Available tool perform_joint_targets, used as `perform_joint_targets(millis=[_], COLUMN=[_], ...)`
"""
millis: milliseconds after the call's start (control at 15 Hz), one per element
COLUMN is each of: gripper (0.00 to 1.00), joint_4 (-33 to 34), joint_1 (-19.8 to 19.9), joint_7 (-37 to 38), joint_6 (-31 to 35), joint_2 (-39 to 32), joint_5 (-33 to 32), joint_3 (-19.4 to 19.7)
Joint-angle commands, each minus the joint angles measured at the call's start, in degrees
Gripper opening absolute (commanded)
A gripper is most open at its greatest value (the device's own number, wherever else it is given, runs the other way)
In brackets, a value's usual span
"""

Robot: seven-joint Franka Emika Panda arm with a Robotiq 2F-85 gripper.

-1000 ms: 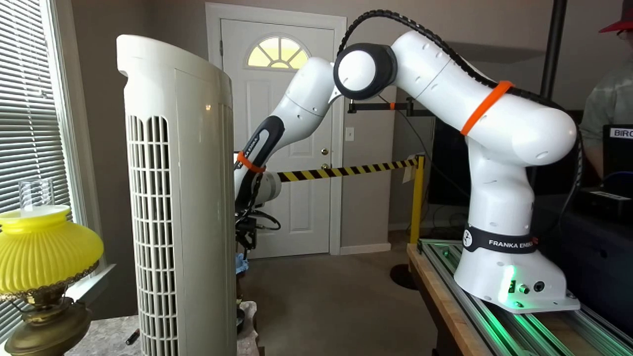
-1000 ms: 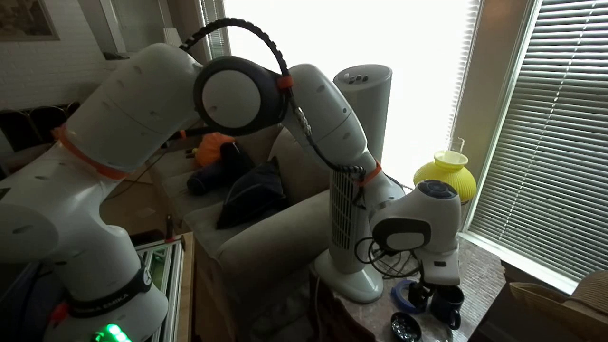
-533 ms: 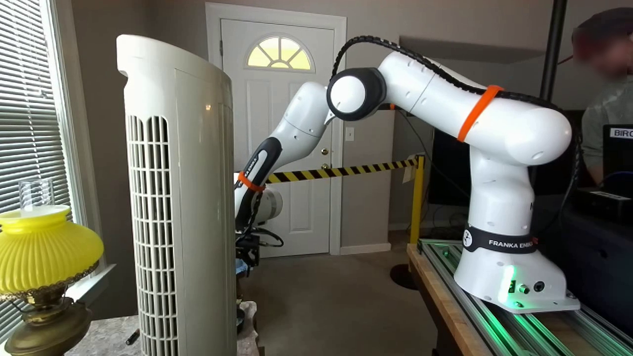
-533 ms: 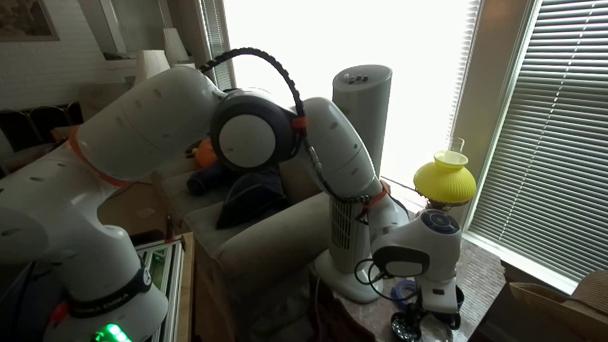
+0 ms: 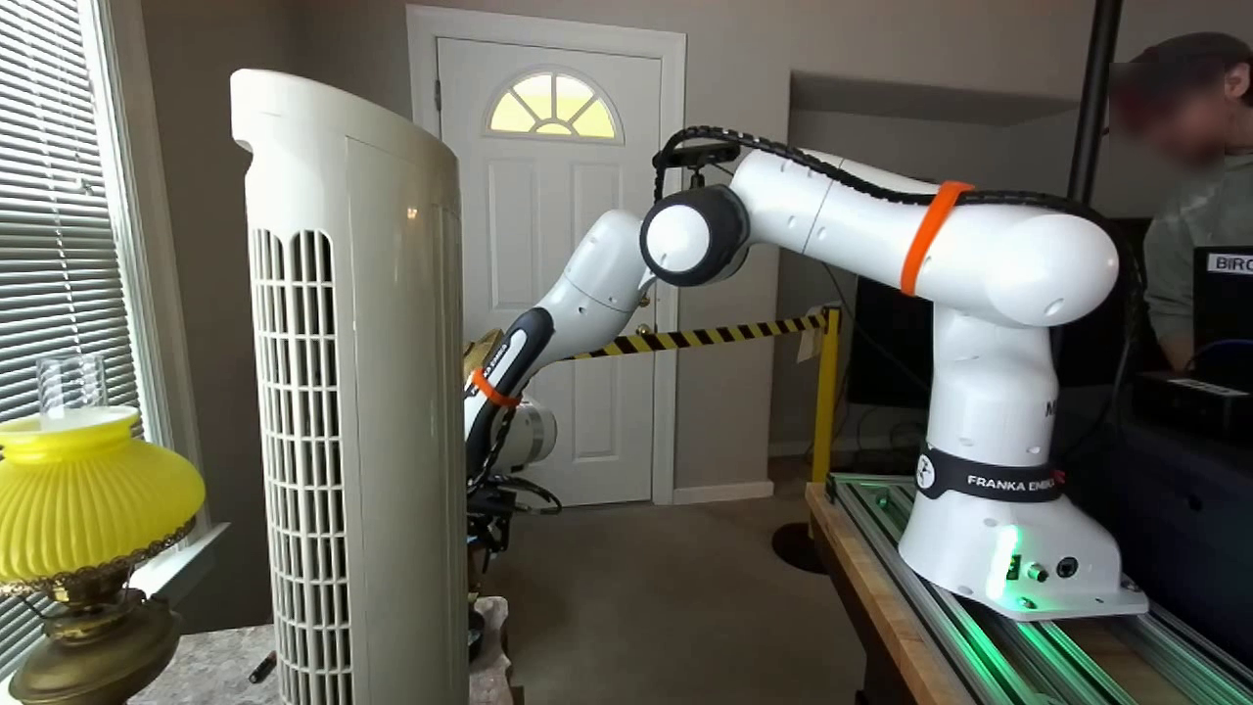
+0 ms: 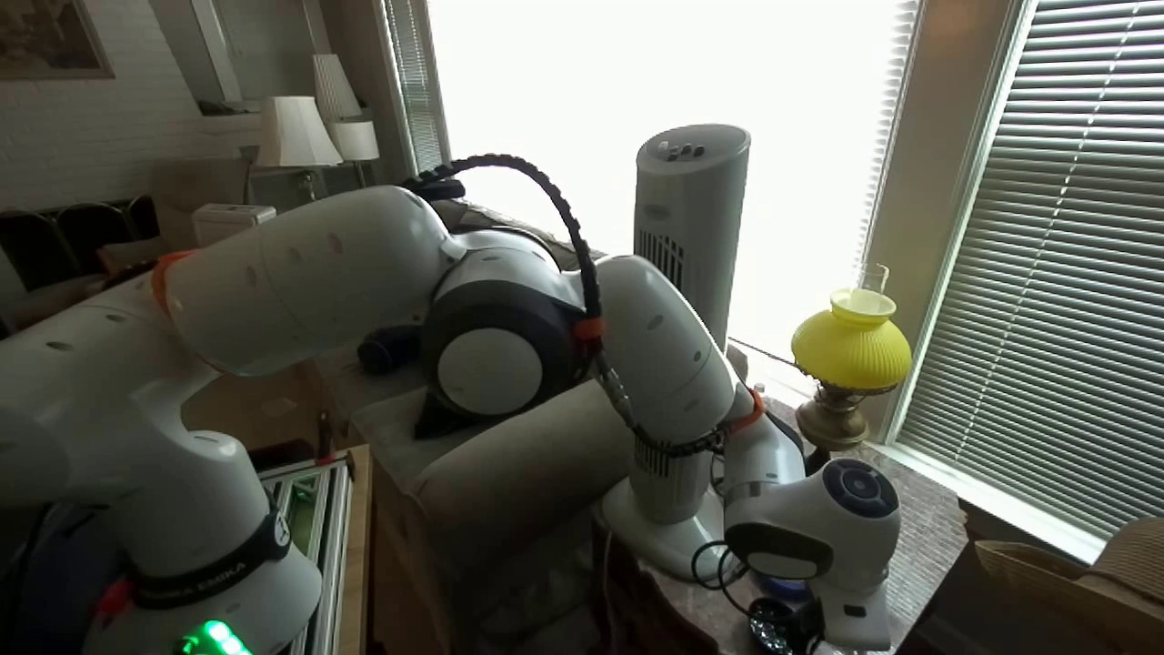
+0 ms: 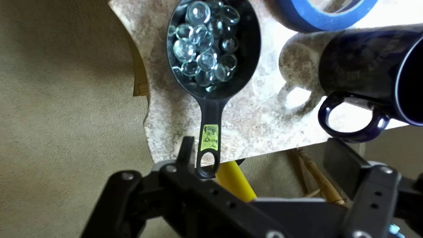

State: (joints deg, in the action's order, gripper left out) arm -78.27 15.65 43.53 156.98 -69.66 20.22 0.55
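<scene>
When we compare with the frame of a second ago, the arm [image 6: 659, 341] has sunk, its elbow lower in both exterior views. In an exterior view the fingers [image 7: 186, 149] have shifted from beside the dark mug [image 7: 360, 66] and the roll of blue tape [image 7: 325, 22] to the black measuring cup [image 7: 246, 62]; the mug is now hidden behind the arm and the tape shows only in part. Wrist view: we find the fingers wide apart, gripping nothing. The cup holds clear glass beads [image 7: 203, 46] and lies on the tabletop [image 7: 257, 135] near its edge; its handle [image 7: 211, 114], with a yellow label [image 7: 209, 137], runs toward the fingers, the looped end past the edge. That end shows between the fingers, just beside the one on that view's left; whether they touch, we cannot tell. Mug and tape sit to the cup's right. The tower fan [image 5: 401, 392] and the yellow lamp [image 5: 93, 499] have stayed put. At an exterior view's edge we now see more of a person [image 5: 1199, 215].
</scene>
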Motion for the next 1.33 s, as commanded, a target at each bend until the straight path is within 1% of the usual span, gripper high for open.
perform_joint_targets(millis=[0,200,600,733,800,1200,1267], gripper=[1.00,1.00,1.00,1.00,1.00,1.00,1.00], joint_4=[6.2,7.5,10.9,11.9,8.7,8.9,8.9], joint_1=[0.5,0.3,0.6,0.7,-0.3,-0.5,-0.7], joint_7=[-2.1,-1.4,-1.2,-1.0,-1.0,-1.0,-1.0], joint_6=[-2.8,-5.6,-9.2,-9.3,-7.9,-8.0,-7.2], joint_2=[-5.0,-5.9,-7.6,-8.1,-6.1,-6.4,-6.7], joint_5=[1.6,1.3,1.6,2.2,1.7,1.6,1.6], joint_3=[0.4,1.3,1.1,0.7,1.9,2.1,2.1])
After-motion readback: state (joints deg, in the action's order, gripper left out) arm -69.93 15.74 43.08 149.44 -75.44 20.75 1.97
